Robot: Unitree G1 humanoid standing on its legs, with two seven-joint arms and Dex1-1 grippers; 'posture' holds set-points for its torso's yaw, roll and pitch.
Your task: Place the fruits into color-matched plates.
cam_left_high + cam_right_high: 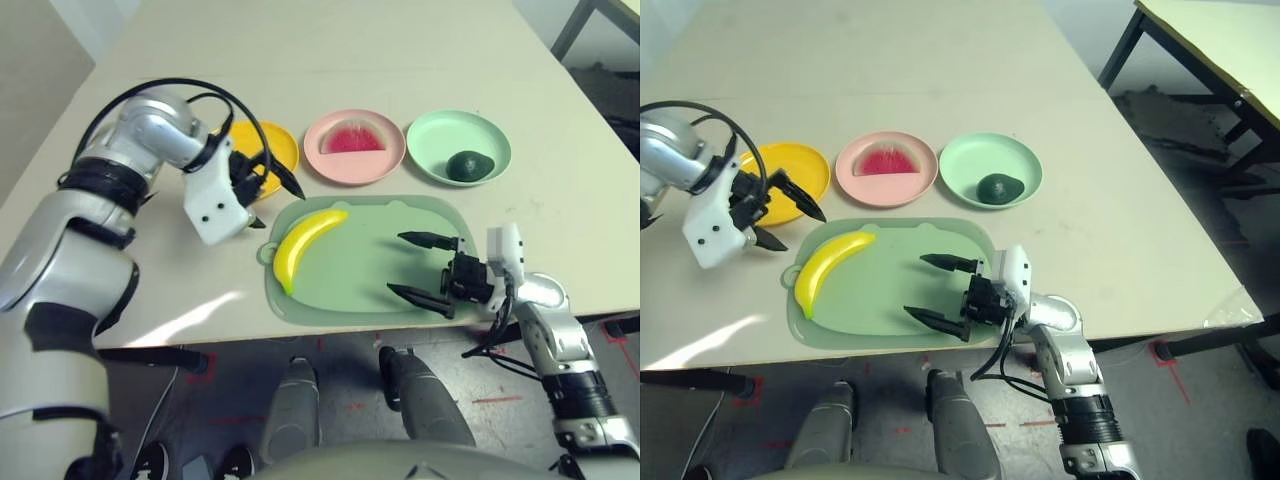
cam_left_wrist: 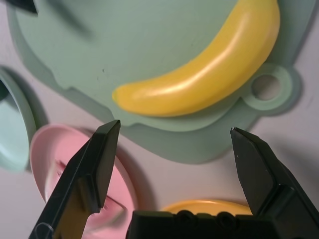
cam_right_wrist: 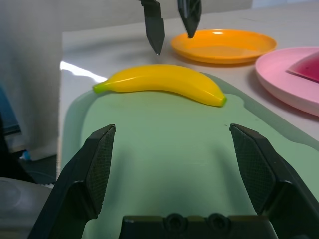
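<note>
No text, label, brand, number or sign could be read on anything in these views.

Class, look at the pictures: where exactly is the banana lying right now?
The banana lies on the left part of the pale green mat, in front of the orange-yellow plate, between the two open grippers.
</note>
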